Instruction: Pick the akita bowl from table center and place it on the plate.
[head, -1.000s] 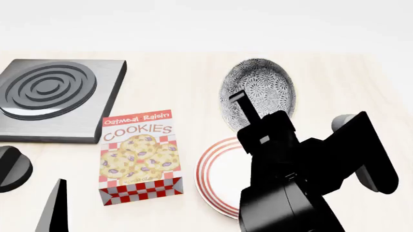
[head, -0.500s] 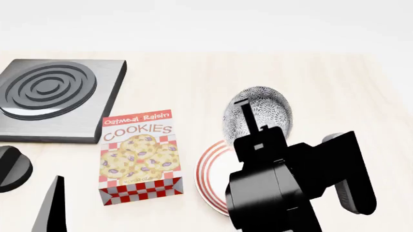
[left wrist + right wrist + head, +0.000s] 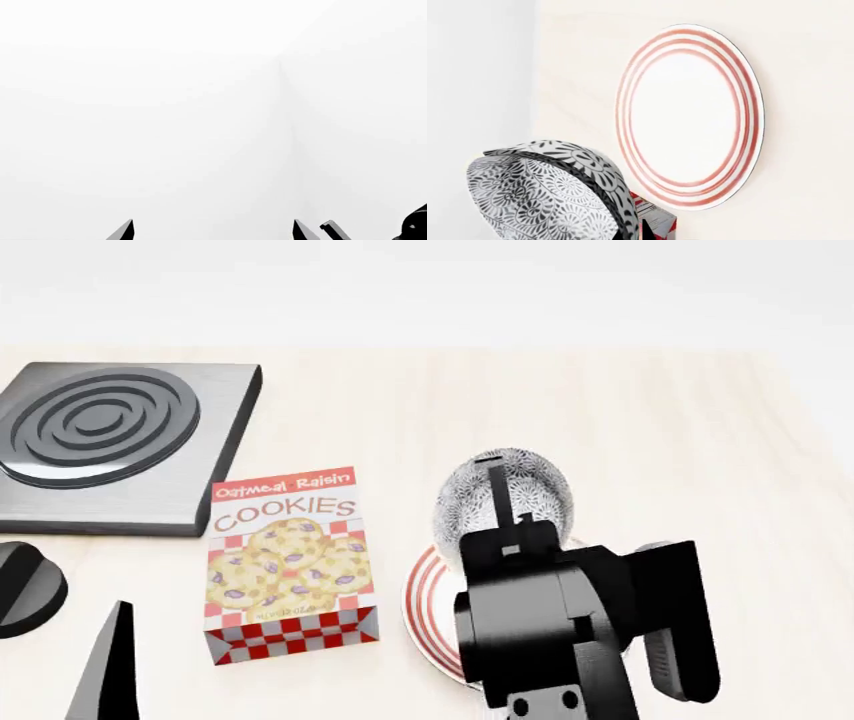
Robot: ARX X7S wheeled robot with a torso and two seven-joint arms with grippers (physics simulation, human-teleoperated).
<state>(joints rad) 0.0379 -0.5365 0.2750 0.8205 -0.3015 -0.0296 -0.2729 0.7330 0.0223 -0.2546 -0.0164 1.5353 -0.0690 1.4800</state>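
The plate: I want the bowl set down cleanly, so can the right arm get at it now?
Probably yes: the plate lies bare, and the right end effector holds the akita bowl by its near edge.

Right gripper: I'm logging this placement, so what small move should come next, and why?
Probably lower it: the right gripper holds the akita bowl tilted by its rim, apparently above the bare plate. The bowl is not yet seated.
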